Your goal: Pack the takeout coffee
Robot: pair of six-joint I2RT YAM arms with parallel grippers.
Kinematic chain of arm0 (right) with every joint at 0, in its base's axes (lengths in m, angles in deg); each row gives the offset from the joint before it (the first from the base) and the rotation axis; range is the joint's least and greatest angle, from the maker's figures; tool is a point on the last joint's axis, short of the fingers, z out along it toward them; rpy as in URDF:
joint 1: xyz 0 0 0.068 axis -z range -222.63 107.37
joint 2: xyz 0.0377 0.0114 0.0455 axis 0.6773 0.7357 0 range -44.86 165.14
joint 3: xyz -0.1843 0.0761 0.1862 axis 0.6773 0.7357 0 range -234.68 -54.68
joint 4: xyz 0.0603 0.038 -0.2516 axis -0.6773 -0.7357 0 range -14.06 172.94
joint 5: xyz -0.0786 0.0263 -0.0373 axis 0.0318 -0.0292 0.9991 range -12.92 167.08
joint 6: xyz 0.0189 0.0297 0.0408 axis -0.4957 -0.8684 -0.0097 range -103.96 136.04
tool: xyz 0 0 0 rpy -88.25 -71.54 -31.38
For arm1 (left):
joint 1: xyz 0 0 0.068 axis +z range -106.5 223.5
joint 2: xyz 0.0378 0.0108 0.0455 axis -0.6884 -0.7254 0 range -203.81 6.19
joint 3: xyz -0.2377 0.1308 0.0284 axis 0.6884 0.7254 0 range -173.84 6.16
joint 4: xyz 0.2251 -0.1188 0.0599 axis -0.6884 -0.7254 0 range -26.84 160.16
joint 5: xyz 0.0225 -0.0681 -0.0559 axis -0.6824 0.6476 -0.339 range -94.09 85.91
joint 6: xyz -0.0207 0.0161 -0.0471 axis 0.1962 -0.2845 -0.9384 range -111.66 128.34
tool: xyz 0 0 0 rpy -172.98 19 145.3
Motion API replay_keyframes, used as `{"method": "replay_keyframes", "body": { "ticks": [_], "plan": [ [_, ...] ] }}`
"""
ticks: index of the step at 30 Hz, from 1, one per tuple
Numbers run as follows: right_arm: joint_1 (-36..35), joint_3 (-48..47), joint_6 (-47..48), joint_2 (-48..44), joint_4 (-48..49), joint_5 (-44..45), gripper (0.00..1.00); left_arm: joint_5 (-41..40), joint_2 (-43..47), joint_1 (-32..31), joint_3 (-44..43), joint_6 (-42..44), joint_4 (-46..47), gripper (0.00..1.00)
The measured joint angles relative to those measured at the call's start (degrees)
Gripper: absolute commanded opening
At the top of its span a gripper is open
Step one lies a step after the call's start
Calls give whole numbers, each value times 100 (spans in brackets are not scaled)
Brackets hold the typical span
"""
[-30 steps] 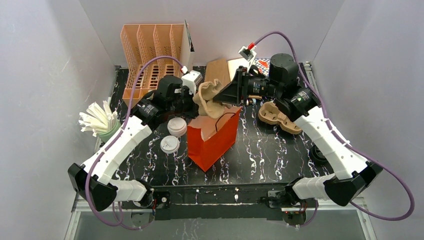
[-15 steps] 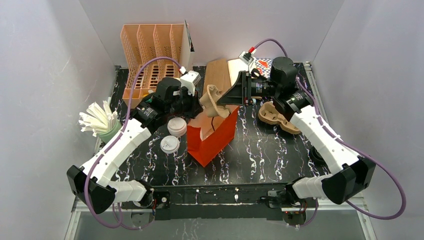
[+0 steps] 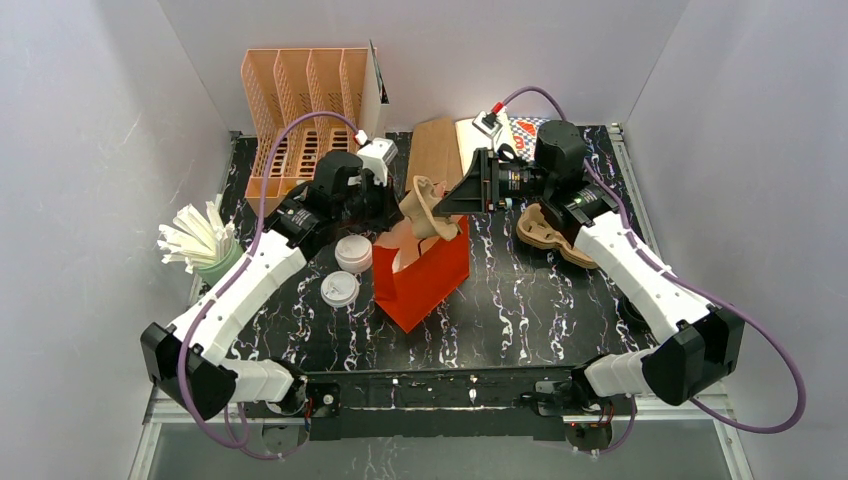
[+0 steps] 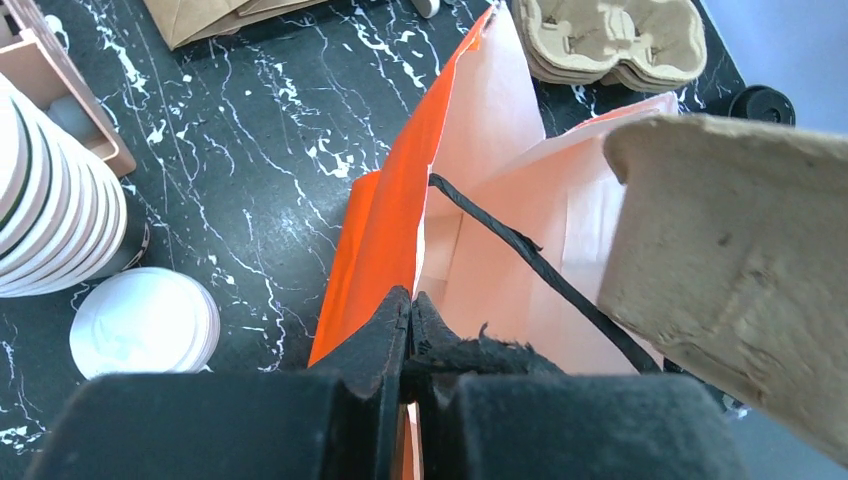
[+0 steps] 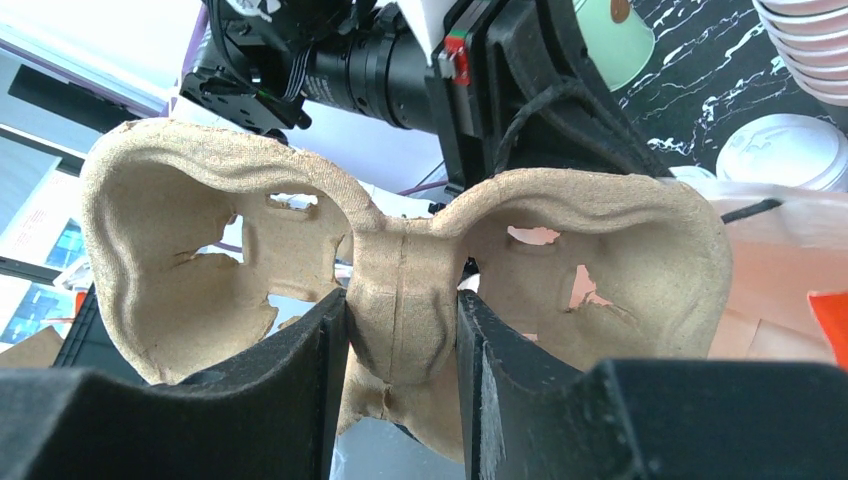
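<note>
1. The left end effector (image 4: 410,305) is pressed together on the far rim of an orange paper bag (image 3: 425,285), right where the bag's black cord handle (image 4: 540,270) comes out. The rim is nipped between the fingers and the bag's mouth gapes.
2. The orange paper bag stands in the middle of the black, white-veined desk (image 3: 520,300).
3. The right end effector (image 5: 400,300) pinches the centre ridge of a brown moulded-pulp two-cup carrier (image 5: 180,250), with one finger on each side of the ridge.
4. The carrier hangs on edge over the bag's open mouth; whether it touches the paper I cannot tell.
5. A small dark disposable cup with a round black plastic lid (image 4: 762,103) stands on the desk toward the right edge. It is well apart from the bag and just past a stack of brown pulp carriers (image 3: 548,235) — only its top shows.
6. Left of the bag sit a stack of white paper cups (image 3: 352,252) and, just beside it, a loose white lid (image 3: 338,290).
7. An orange slotted plastic rack (image 3: 300,110) stands at the back left corner.
</note>
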Motion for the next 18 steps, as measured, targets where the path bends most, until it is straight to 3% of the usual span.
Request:
{"method": "replay_keyframes", "body": {
  "ticks": [8, 18],
  "plan": [
    [4, 92, 243, -260, -90, 216, 37, 39, -162, 317, -44, -197, -2, 0],
    [4, -273, 181, 153, 114, -295, 38, 435, -162, 341, -44, -227, 26, 0]
  ]
}}
